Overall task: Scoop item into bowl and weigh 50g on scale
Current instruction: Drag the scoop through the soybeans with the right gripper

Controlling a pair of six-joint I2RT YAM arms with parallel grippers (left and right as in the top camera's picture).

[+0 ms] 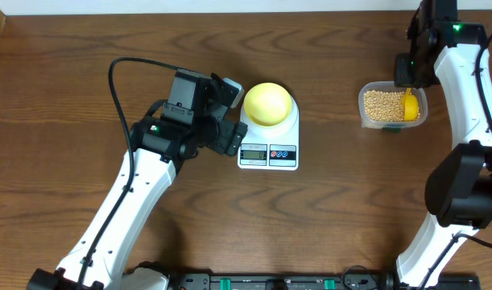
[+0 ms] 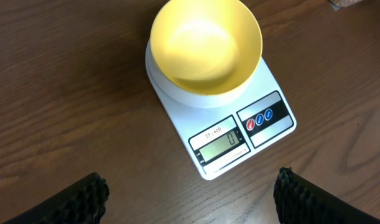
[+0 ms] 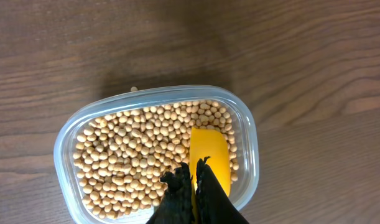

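Observation:
The pale yellow bowl (image 1: pixel 267 103) sits empty on the white scale (image 1: pixel 268 153); in the left wrist view the bowl (image 2: pixel 206 46) tops the scale (image 2: pixel 264 134), whose display reads 0. My left gripper (image 2: pixel 190 196) is open and empty, just left of the scale (image 1: pixel 221 121). The tan beans (image 1: pixel 381 105) fill a clear tub (image 1: pixel 363 107) at right. My right gripper (image 3: pixel 196 177) is shut on the yellow scoop (image 3: pixel 209 155), whose head lies among the beans (image 3: pixel 134 155) in the tub (image 3: pixel 62 155). The scoop also shows in the overhead view (image 1: pixel 410 105).
One stray bean (image 3: pixel 134 89) lies on the wooden table just beyond the tub. The left arm's black cable (image 1: pixel 121 89) loops over the table left of the scale. The table's front edge holds a black rail (image 1: pixel 270 282).

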